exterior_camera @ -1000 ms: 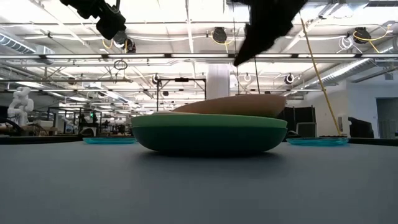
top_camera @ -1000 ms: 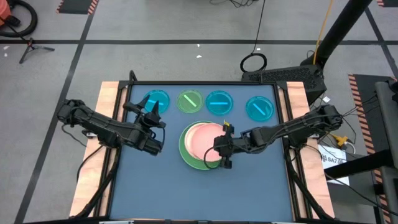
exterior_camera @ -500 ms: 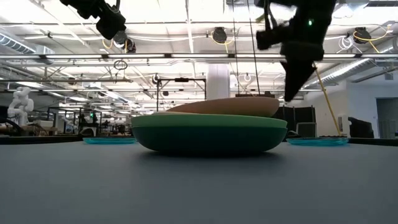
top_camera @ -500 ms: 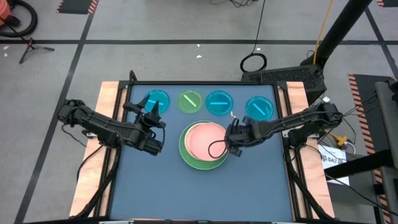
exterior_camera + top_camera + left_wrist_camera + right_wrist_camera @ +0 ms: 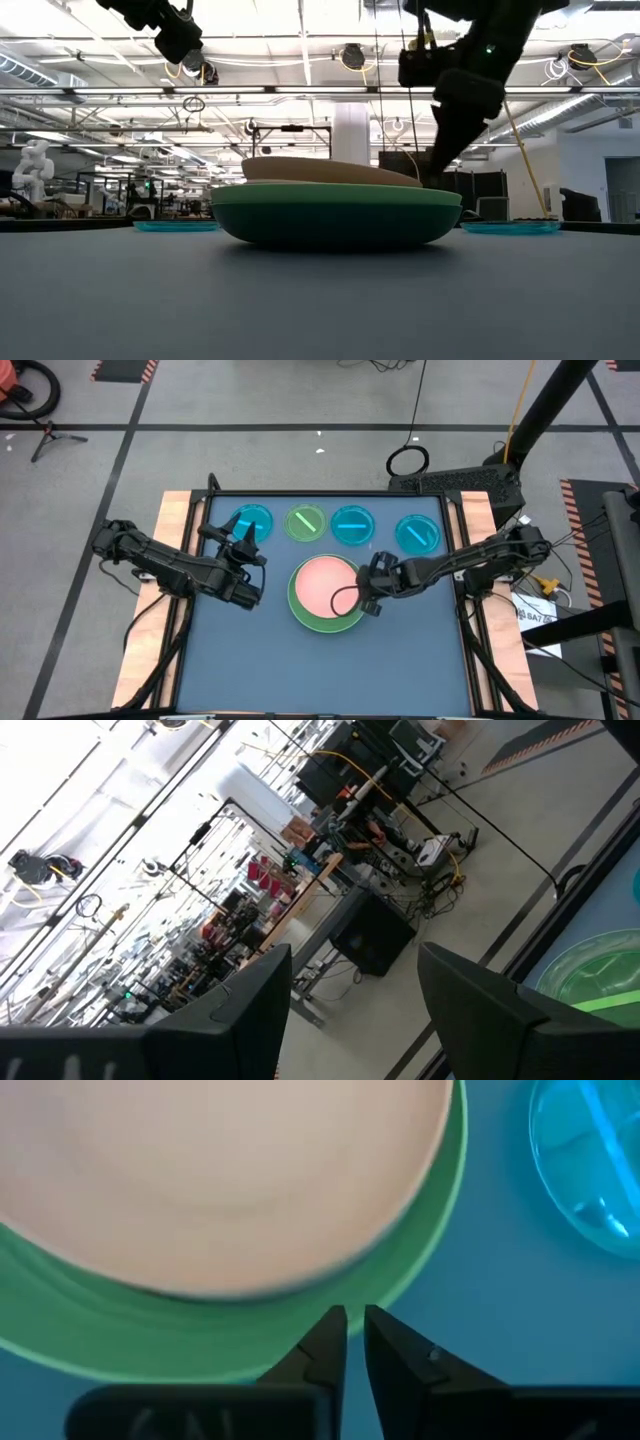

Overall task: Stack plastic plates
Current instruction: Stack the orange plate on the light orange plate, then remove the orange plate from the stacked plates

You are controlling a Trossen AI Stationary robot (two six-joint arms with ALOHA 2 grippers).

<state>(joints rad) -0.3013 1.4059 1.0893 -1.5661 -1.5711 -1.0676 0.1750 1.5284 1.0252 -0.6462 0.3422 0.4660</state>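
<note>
A pink plate (image 5: 325, 582) lies inside a larger light green plate (image 5: 322, 620) at the table's middle. In the low view the pink plate (image 5: 330, 171) sits tilted, its left side higher. My right gripper (image 5: 366, 603) slants steeply down at the green plate's right rim (image 5: 420, 1260), its fingers (image 5: 330, 1335) shut to a thin slit with nothing between them. My left gripper (image 5: 247, 582) hangs open and level above the table, left of the plates, holding nothing. A lime plate (image 5: 305, 522) and three small cyan plates (image 5: 352, 525) rest flat along the far edge. My right gripper has its fingertips (image 5: 428, 180) right at the green plate's right rim, beside the pink plate's low edge (image 5: 412, 181). They come from above, slanting in from the table's right. I cannot tell whether they touch either plate.
The small plates stand in a row at the far edge: cyan (image 5: 250, 520), lime, cyan, cyan (image 5: 417, 533). Wooden rails (image 5: 175, 560) run along the table's left and right sides. Bare blue tabletop (image 5: 320, 670) lies near the front edge.
My right gripper has come down and tipped steeper beside the plates' right rim. The pink plate, which leaned with its right edge raised, has dropped that edge and slid toward the table's left, so it now sits centred in the green plate with its left side higher.
</note>
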